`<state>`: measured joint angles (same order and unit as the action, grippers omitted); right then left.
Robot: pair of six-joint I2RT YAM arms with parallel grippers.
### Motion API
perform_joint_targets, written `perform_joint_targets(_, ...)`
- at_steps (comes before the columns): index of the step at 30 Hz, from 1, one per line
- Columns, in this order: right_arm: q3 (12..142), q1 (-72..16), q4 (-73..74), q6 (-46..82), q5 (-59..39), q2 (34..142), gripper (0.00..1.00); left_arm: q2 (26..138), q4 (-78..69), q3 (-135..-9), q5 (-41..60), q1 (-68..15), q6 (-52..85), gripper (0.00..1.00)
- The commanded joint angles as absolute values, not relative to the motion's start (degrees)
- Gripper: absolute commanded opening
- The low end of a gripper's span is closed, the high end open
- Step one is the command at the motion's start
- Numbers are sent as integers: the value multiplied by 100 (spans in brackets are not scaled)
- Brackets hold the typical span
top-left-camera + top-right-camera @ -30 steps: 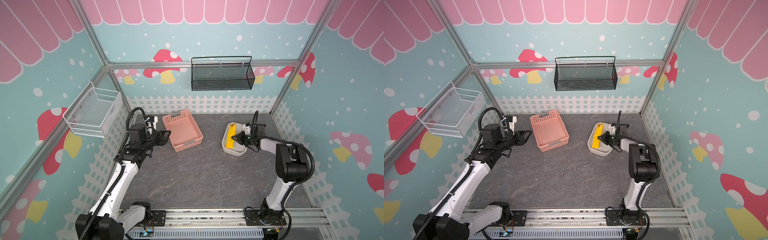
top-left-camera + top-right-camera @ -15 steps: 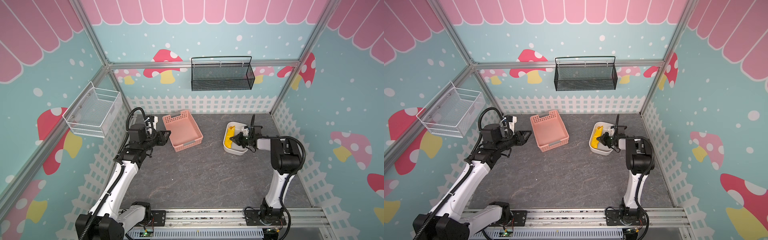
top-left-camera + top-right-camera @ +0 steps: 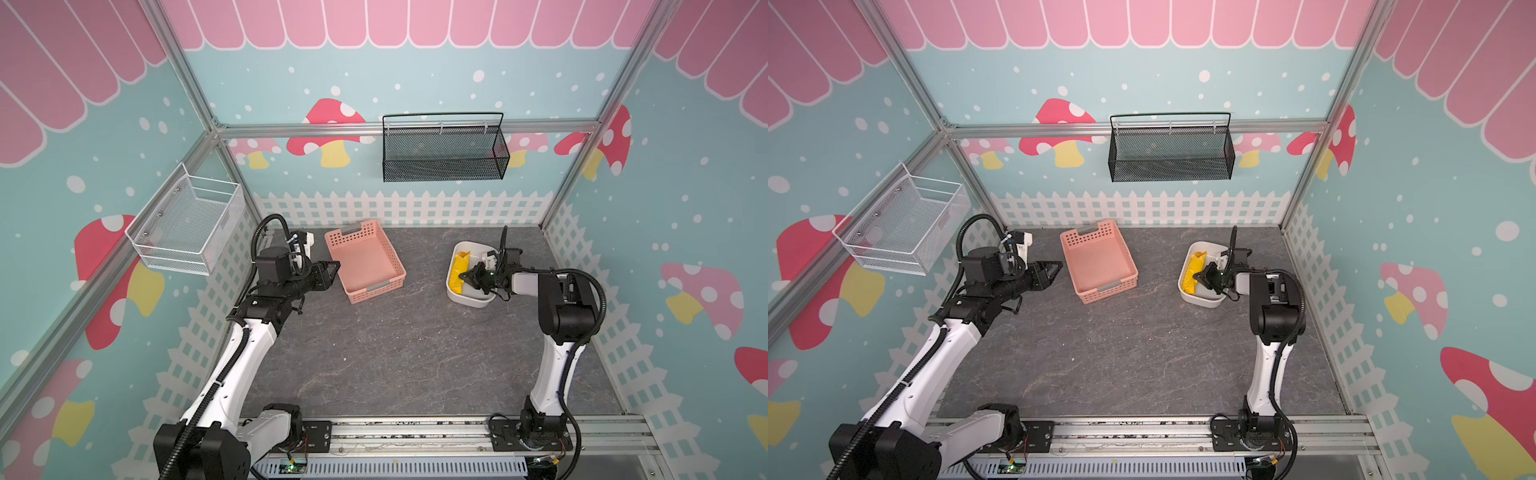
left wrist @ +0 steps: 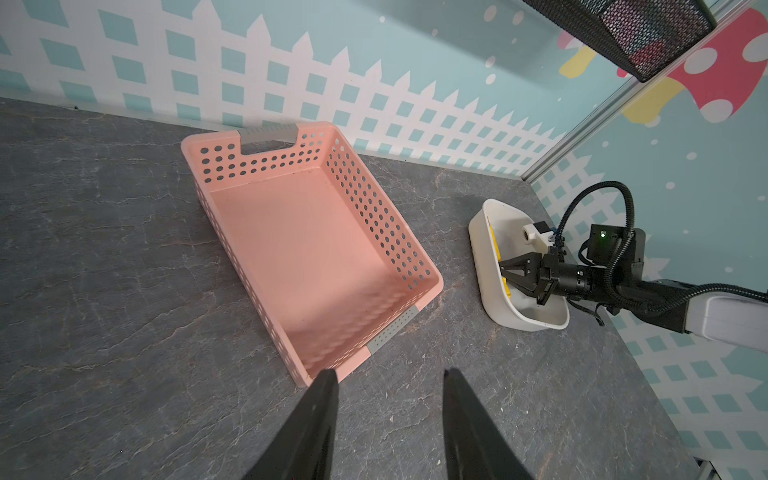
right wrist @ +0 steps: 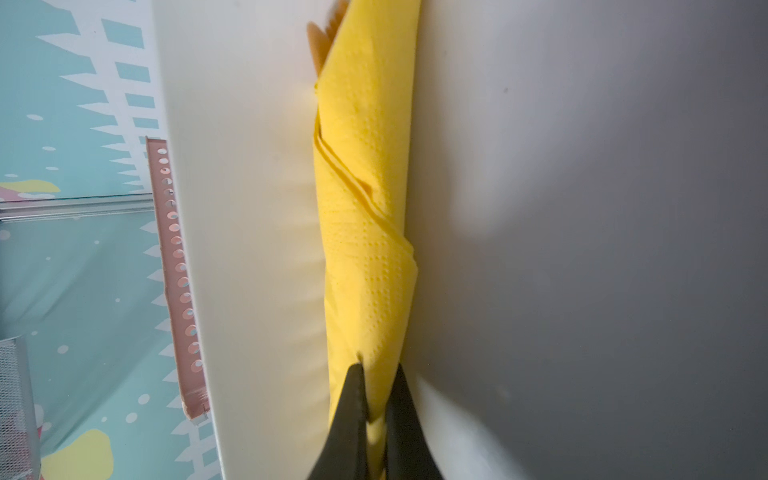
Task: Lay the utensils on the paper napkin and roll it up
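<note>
The paper napkin point(image 5: 365, 208) is a rolled yellow tube lying inside the white tub point(image 5: 249, 208), along its wall. Orange tips of the utensils point(image 5: 316, 45) poke out of the roll's far end; the rest of them is hidden inside. My right gripper point(image 5: 379, 368) is shut on the near end of the roll. In both top views the right gripper point(image 3: 464, 276) point(image 3: 1200, 277) reaches into the tub point(image 3: 469, 301) point(image 3: 1202, 301) beside the napkin point(image 3: 459, 270) point(image 3: 1195, 270). My left gripper point(image 4: 388, 376) point(image 3: 334, 266) hangs open and holds nothing, just left of the pink basket.
The pink perforated basket point(image 3: 361, 262) point(image 4: 307, 249) sits at the back middle of the grey table with nothing in it. A black mesh basket point(image 3: 442, 149) hangs on the back wall. A white wire basket point(image 3: 187, 224) hangs on the left wall.
The right arm's elbow has swung in toward the tub, while its gripper stays in the tub, shut on the roll. The left arm has not moved.
</note>
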<state>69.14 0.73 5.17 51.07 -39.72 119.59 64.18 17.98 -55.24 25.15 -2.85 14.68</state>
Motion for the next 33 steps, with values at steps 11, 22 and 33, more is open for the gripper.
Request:
perform_joint_targets(11, 7690, -54, -1055, 4703, -3121, 12466, 10, 6469, 1776, -5510, 2689, -158, 1476, 44)
perform_joint_targets(22, 7945, -167, -1289, 4691, -3006, 12445, 3, 6495, 1721, -5511, 2806, -82, 1531, 44)
perform_joint_targets(33, 8299, -182, -1365, 4687, -3022, 11574, 0, 6502, 1684, -5501, 2881, -59, 1564, 44)
